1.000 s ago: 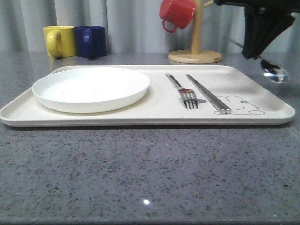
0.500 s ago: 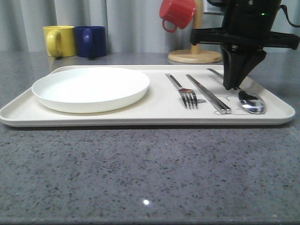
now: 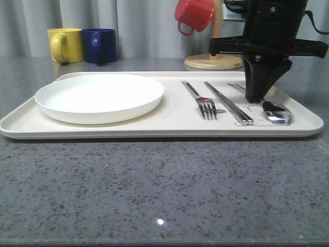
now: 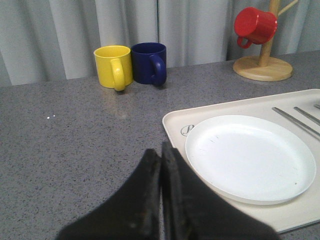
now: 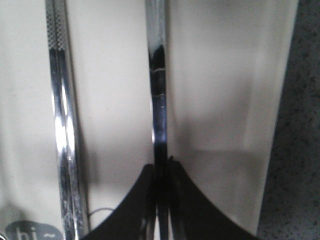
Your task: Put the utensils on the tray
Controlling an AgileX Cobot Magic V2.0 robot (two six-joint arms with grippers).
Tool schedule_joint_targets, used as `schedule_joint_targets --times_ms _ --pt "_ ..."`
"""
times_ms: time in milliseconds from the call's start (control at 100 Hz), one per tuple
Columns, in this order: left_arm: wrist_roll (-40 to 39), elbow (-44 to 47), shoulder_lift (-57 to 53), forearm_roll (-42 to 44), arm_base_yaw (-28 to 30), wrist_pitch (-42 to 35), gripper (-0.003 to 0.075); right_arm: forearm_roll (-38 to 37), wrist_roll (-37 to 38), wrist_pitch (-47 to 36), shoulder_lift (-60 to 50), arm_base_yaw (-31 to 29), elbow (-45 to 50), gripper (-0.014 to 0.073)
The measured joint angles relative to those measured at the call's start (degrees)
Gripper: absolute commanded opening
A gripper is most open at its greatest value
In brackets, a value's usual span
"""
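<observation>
- The right gripper (image 3: 255,96) points down over the tray's right part, its jaws narrow and opening to let go of the spoon (image 3: 276,115) handle (image 5: 159,100).
- The spoon lies on the tray (image 3: 154,126), bowl toward the front edge, just right of the chopsticks (image 3: 229,103).
- The fork (image 3: 201,102) lies left of the chopsticks, apart from them.
- The white plate (image 3: 99,96) sits on the tray's left part.
- The left gripper (image 4: 161,200) hangs above the grey table (image 4: 75,130) near the tray's corner, jaws pressed together, holding nothing.
</observation>
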Motion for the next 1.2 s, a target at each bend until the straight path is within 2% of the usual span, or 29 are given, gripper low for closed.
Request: schedule_joint_targets --times_ms 120,230,570,880,1050,1200 --pt "0.0 0.0 0.0 0.0 0.0 0.0 -0.0019 0.0 0.0 -0.11 0.0 0.09 0.0 0.0302" --pt "0.0 0.0 0.0 0.0 0.0 0.0 -0.0019 0.1 0.0 -0.23 0.0 0.09 -0.09 0.0344" --pt "0.0 0.0 0.0 0.0 0.0 0.0 -0.0019 -1.66 -0.31 0.19 -2.8 0.09 0.13 0.0344" --pt "0.0 0.0 0.0 0.0 0.0 0.0 -0.0019 -5.2 -2.29 0.23 -16.33 -4.35 1.17 0.0343" --pt "0.0 0.0 0.0 0.0 0.0 0.0 -0.0019 -5.91 -2.65 -1.79 -25.68 -8.73 8.01 0.0344" --pt "0.0 0.0 0.0 0.0 0.0 0.0 -0.0019 -7.06 -2.7 -6.46 -35.82 -10.54 19.33 0.0342"
